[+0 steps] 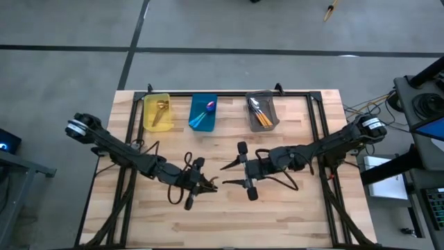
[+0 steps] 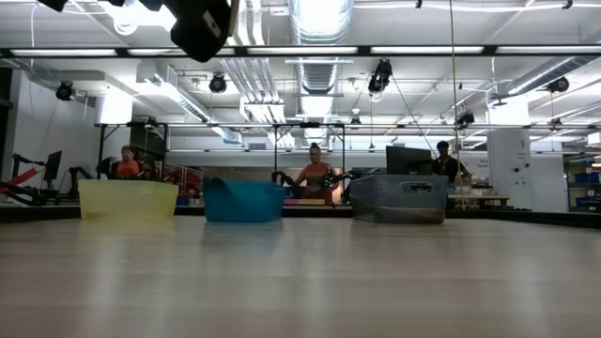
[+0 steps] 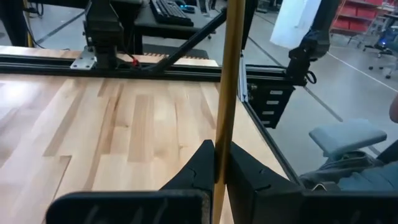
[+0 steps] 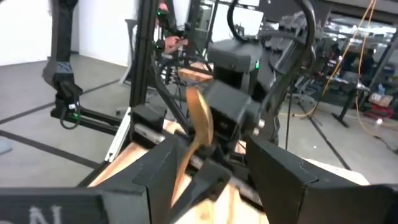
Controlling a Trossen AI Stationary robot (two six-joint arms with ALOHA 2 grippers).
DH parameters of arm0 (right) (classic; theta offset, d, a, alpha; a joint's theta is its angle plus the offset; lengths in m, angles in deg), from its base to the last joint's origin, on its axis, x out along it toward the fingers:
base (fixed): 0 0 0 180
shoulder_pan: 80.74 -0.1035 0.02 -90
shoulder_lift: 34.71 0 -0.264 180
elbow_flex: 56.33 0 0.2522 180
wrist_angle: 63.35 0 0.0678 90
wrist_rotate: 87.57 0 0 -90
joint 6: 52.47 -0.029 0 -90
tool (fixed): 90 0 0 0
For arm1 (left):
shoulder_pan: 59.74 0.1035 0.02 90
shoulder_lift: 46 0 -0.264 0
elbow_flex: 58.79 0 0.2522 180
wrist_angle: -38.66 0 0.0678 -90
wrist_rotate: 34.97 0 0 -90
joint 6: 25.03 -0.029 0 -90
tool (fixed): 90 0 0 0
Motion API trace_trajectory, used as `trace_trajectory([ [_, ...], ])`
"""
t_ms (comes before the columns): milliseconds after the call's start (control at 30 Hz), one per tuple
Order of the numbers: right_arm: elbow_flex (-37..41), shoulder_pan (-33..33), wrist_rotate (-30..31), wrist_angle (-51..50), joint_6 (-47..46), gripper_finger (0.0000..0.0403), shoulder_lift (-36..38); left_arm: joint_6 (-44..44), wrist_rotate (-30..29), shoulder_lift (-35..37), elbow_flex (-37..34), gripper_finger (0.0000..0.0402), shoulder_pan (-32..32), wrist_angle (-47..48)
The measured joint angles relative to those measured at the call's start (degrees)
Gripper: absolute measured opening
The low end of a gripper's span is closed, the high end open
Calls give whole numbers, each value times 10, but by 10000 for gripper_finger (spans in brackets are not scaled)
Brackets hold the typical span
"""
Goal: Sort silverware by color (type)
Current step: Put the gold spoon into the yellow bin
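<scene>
A thin all-gold spoon [image 3: 226, 74] is held over the middle of the table, with my left gripper [image 1: 206, 185] shut on it. The spoon's bowl [image 4: 199, 120] points up. My right gripper [image 1: 226, 174] faces it from the table's right and is open; the spoon stands just beyond its fingertips [image 4: 163, 163]. At the far edge, a yellow bin [image 1: 157, 111] holds a gold spoon. A blue bin [image 1: 203, 113] holds a purple spoon with a teal handle. A grey bin [image 1: 262, 111] holds silver spoons with orange handles. My left gripper pinches the gold spoon's handle [image 3: 219, 163] between its two fingers. The fingers come nearly level from the table's left and lie across the handle. The spoon stands roughly upright, bowl end up, lifted clear of the table.
Black frame rails [image 1: 132, 125] run along the table's left, right and far sides. The three bins [image 2: 244, 200] stand in a row at the far edge. Bare wood [image 1: 229, 222] lies toward the near edge. People sit in the room beyond the table.
</scene>
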State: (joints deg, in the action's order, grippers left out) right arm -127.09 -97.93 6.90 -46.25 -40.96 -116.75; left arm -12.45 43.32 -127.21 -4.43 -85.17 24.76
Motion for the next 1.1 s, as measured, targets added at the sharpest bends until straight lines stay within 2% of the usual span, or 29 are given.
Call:
trace_trajectory([
  [533, 0, 1, -29, 12, 11, 171, -2, 0, -1, -121, 0, 3, 28, -223],
  [967, 0, 10, -40, 8, 5, 168, -2, -2, 20, -156, 29, 5, 35, -233],
  [1100, 0, 10, -74, 11, 5, 133, -2, -1, 21, -156, 29, 6, 35, -228],
])
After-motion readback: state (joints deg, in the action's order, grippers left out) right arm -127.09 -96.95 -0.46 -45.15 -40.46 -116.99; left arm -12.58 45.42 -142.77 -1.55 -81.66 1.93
